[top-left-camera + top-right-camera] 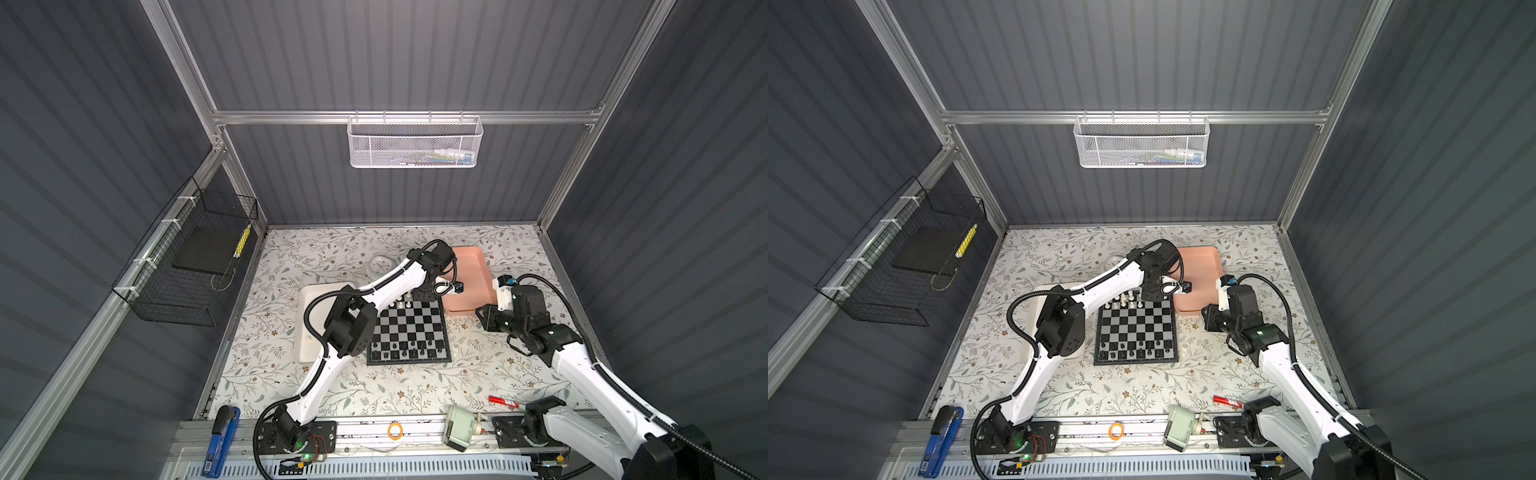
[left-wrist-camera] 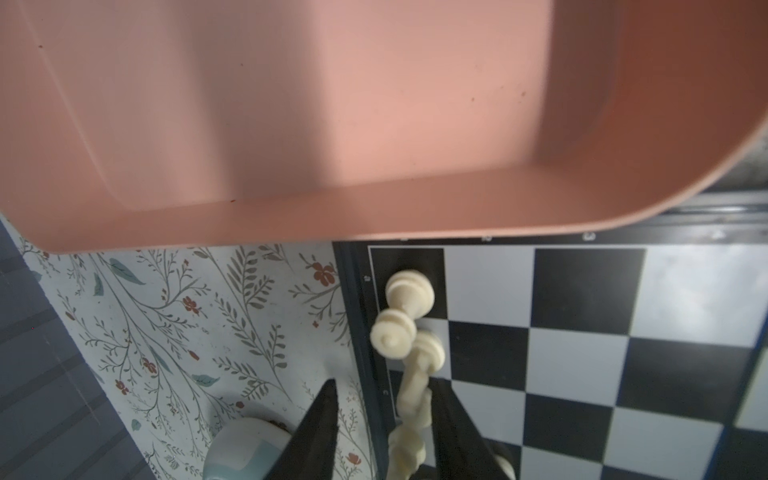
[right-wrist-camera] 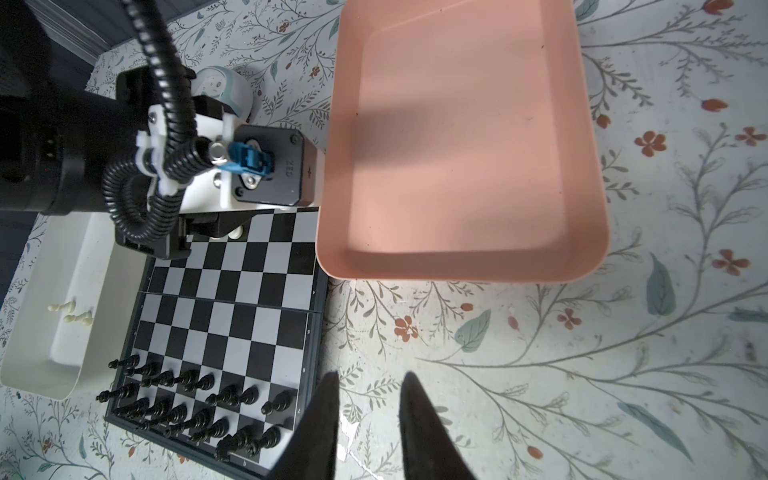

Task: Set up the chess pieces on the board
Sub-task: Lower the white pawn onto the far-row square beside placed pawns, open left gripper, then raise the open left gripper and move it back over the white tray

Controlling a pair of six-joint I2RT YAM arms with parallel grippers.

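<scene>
Reaching across to the far corner of the board point(image 1: 409, 330), the left gripper point(image 2: 382, 419) hangs over the cream back-rank squares beside the pink tray point(image 2: 374, 124), apparently there to fill that edge. Its fingers point(image 2: 320, 428) stand partly apart, and a cream piece point(image 2: 413, 399) rises between them against one finger; whether it is gripped or just freed I cannot tell. Two more cream pieces point(image 2: 409, 291) stand just beyond it along the border, so this looks like the white side being lined up. The black pieces point(image 3: 195, 399) already fill the two near rows, which suggests that half is done. A few cream pieces point(image 3: 70, 313) lie in the white tray point(image 3: 37, 365) by the board, likely the remaining supply. The right gripper point(image 3: 365, 415) hovers over bare tablecloth beside the board's right edge, fingers a little apart and holding nothing, probably parked out of the way.
</scene>
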